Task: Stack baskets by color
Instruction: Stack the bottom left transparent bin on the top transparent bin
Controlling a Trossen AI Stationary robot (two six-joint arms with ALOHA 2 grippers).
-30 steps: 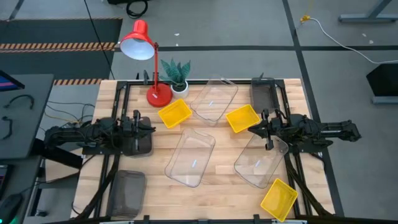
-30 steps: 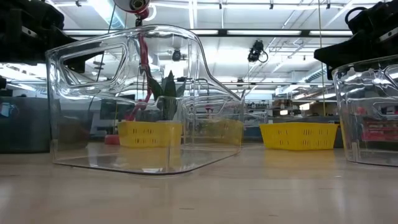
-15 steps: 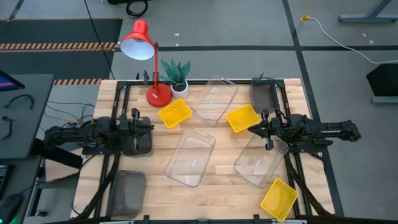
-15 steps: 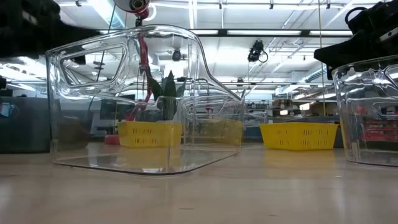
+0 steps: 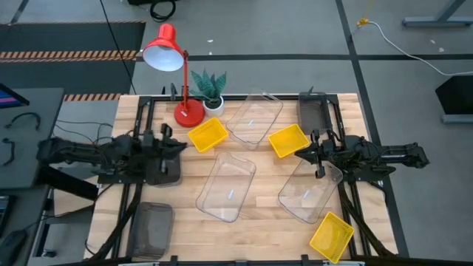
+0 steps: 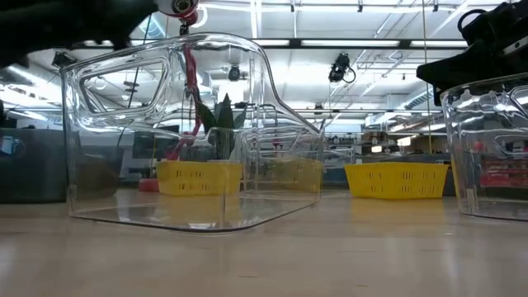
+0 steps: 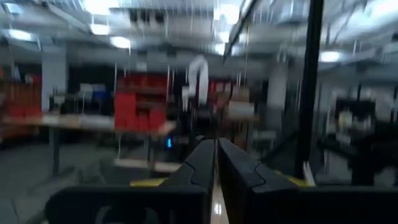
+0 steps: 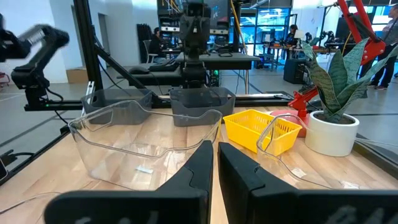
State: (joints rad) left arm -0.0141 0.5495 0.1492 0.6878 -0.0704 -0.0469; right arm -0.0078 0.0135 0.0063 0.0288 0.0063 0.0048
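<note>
Three clear transparent plastic bins, three small bright yellow bins and three dark grey bins are lying scattered, unstacked, across the wooden table. They are looking light, stiff and slick, so a pinch over a rim wall is probably suiting best. The left gripper and right gripper are both hovering with fingers together, holding nothing.

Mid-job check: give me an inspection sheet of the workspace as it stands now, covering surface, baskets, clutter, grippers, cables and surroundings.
Surface: wooden table, bare between items.
Job's things: three yellow baskets, three clear baskets, three dark grey baskets; all spread out singly, none stacked.
Clutter: red desk lamp and potted plant at the table's far edge.
Grippers: left gripper shut, empty, over the table's left side; right gripper shut, empty, beside a yellow basket.
Cables: white cable on the floor beyond the table.
Surroundings: people far back in the room.
</note>
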